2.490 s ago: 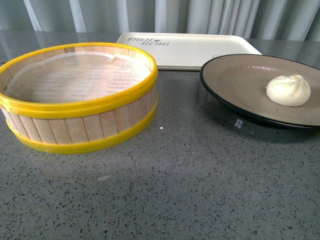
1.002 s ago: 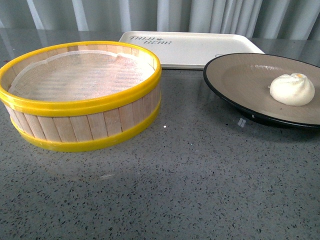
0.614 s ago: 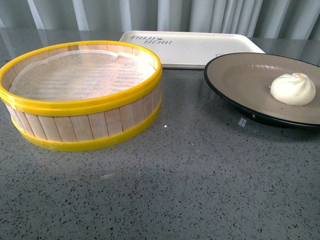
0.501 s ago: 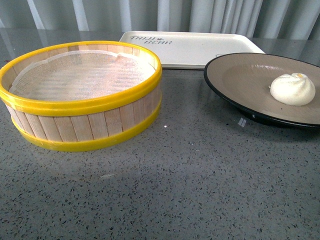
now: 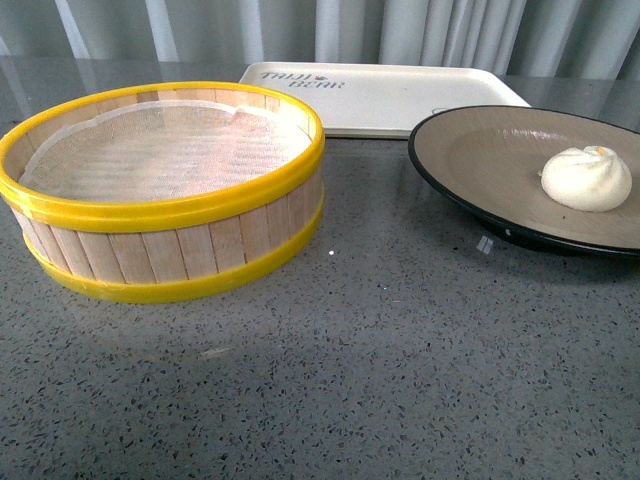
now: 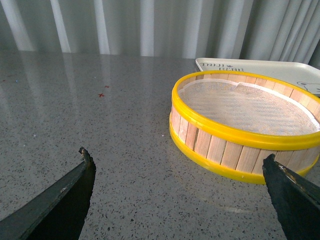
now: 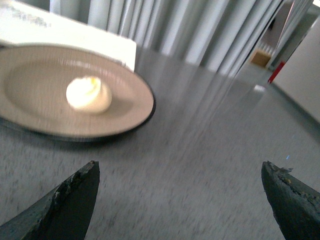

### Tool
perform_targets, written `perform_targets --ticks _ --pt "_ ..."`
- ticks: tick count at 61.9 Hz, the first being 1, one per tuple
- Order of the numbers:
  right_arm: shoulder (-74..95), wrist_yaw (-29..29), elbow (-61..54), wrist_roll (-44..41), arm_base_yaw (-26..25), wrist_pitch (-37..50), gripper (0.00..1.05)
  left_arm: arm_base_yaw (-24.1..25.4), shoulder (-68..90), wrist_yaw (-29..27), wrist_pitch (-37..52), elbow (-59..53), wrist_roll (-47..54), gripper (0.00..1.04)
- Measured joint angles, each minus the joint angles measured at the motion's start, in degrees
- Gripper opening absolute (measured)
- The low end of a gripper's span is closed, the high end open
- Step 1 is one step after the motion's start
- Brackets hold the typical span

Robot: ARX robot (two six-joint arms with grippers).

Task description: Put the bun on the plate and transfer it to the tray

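The cream-white bun (image 5: 586, 178) lies on the beige plate (image 5: 490, 160) with the black rim, at the right of the front view. The bun (image 7: 89, 94) and plate (image 7: 35, 75) also show in the blurred right wrist view. The cream tray (image 5: 385, 95) lies behind the plate, at the back; it also shows in the left wrist view (image 6: 260, 67). My left gripper (image 6: 177, 160) is open and empty over bare counter, short of the steamer basket. My right gripper (image 7: 180, 167) is open and empty over the counter, short of the plate. Neither gripper shows in the front view.
A yellow-rimmed wooden steamer basket (image 5: 165, 190) with a white cloth liner stands at the left, also seen in the left wrist view (image 6: 245, 125). The counter (image 5: 350, 380) is grey speckled stone. Grey curtains hang behind.
The front view has shifted slightly since 2.5 s ago, so everything sits a little further right. The bun, plate, tray and basket have not moved on the counter.
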Motion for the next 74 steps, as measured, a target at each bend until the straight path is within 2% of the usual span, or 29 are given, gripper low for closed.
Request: perform_targets --ticks 10,16,23,31,43,56,74 --pt "14.0 -7.2 7.3 1.2 -7.8 13.8 0.96 0.0 0.0 0.0 0.0 0.0 0.0 0.98" --pt "25.0 -12.8 12.2 10.4 -13.0 15.0 0.96 0.0 0.0 0.0 0.0 0.0 0.0 0.98" --pt "35.8 -18.9 17.1 23.4 -15.5 11.6 0.96 0.0 0.0 0.0 0.0 0.0 0.0 0.98" --pt "47.8 -24.2 22.3 45.6 -13.8 10.1 0.96 0.0 0.0 0.0 0.0 0.0 0.0 0.98" --pt "56.3 -28.8 24.0 64.3 -10.8 8.7 0.96 0.0 0.0 0.0 0.0 0.0 0.0 0.98" --pt "56.6 -31.8 23.6 73.0 -10.3 9.2 0.96 0.0 0.0 0.0 0.0 0.0 0.0 0.98" --pt "60.3 -34.1 21.8 79.2 -9.2 14.0 0.96 0.0 0.0 0.0 0.0 0.0 0.0 0.98"
